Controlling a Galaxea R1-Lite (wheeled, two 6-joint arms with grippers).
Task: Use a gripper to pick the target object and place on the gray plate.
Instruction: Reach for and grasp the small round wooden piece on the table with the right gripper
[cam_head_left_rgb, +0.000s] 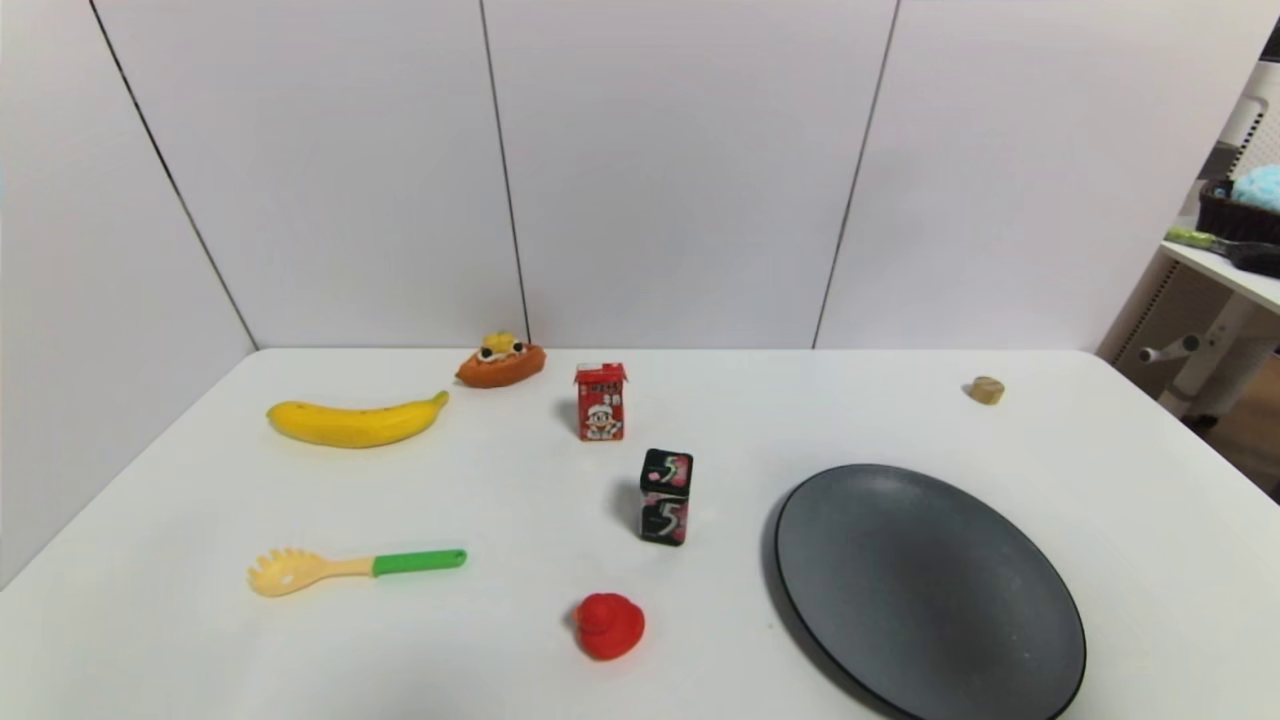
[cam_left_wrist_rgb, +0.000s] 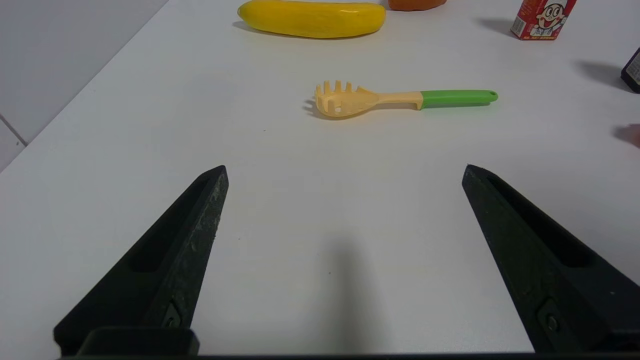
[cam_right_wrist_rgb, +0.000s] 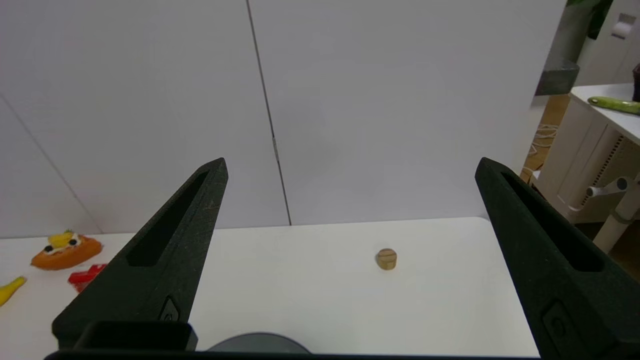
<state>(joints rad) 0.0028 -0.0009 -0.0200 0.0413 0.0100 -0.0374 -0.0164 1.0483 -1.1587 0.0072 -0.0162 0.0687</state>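
On the tabletop (cam_head_left_rgb: 760, 400) there is one gray plate (cam_head_left_rgb: 930, 590), one small wooden cylinder (cam_head_left_rgb: 986, 390), one red duck (cam_head_left_rgb: 608, 626), one banana (cam_head_left_rgb: 355, 420), one pasta spoon with a green handle (cam_head_left_rgb: 350, 569), one red drink carton (cam_head_left_rgb: 601, 402), one black gum box (cam_head_left_rgb: 666, 496) and one orange toy pastry (cam_head_left_rgb: 500, 363). Two grippers show, the left gripper (cam_left_wrist_rgb: 345, 170) and the right gripper (cam_right_wrist_rgb: 350, 162), each with two fingers spread apart.
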